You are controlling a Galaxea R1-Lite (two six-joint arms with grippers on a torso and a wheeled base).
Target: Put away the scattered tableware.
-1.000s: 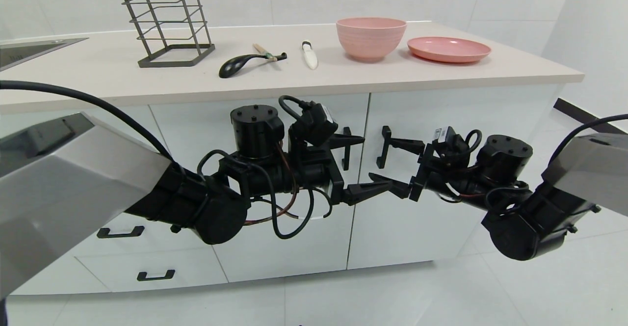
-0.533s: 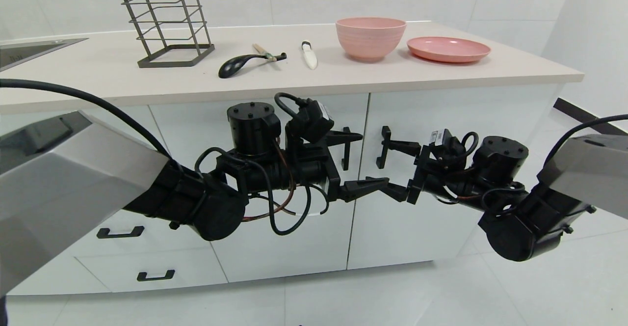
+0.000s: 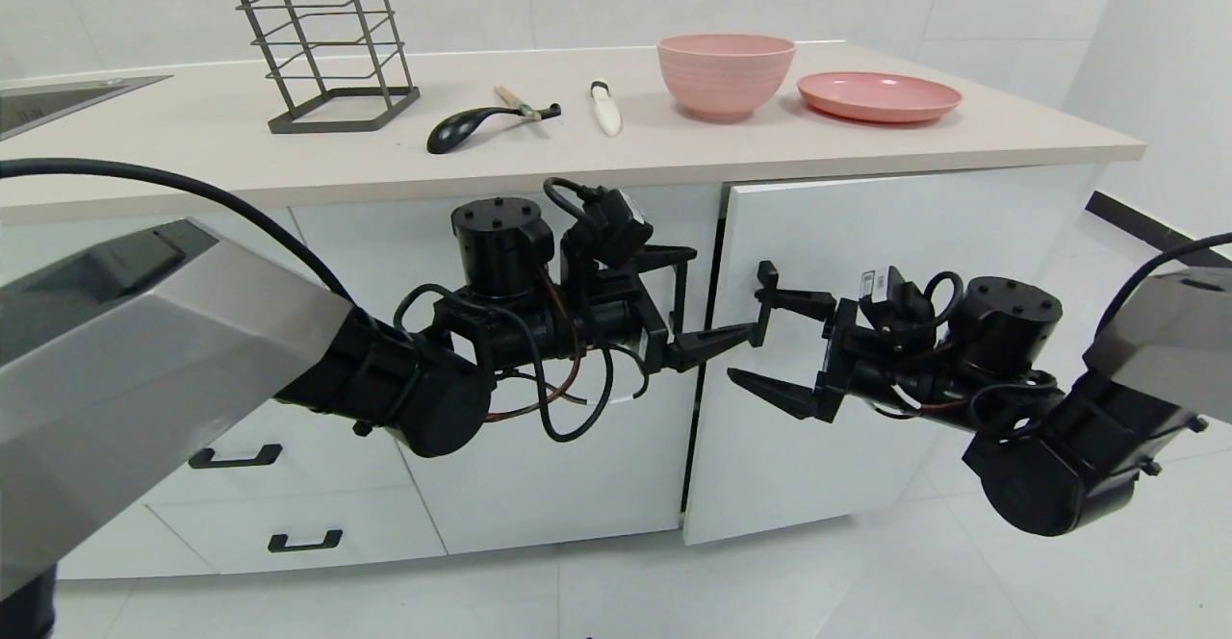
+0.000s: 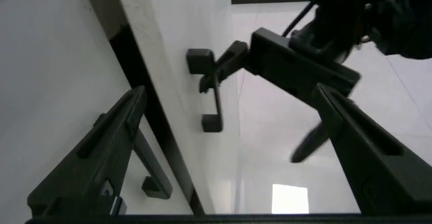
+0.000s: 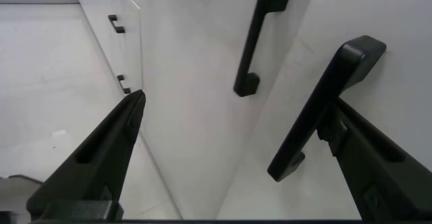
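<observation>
On the countertop lie a pink bowl, a pink plate, a black spoon, chopsticks and a white utensil. Below, the right cabinet door stands slightly ajar. My right gripper is open, its upper finger hooked on that door's black handle. My left gripper is open in front of the left door, with that door's handle between its fingers, untouched as far as I can see.
A tall wire rack stands at the counter's back left, and a sink lies at the far left. Two drawers with black handles sit low on the left. Open white floor lies before the cabinets.
The right cabinet door has swung outward a little, drawn by my right gripper, which moved back. My left gripper shifted slightly toward the left door's handle.
</observation>
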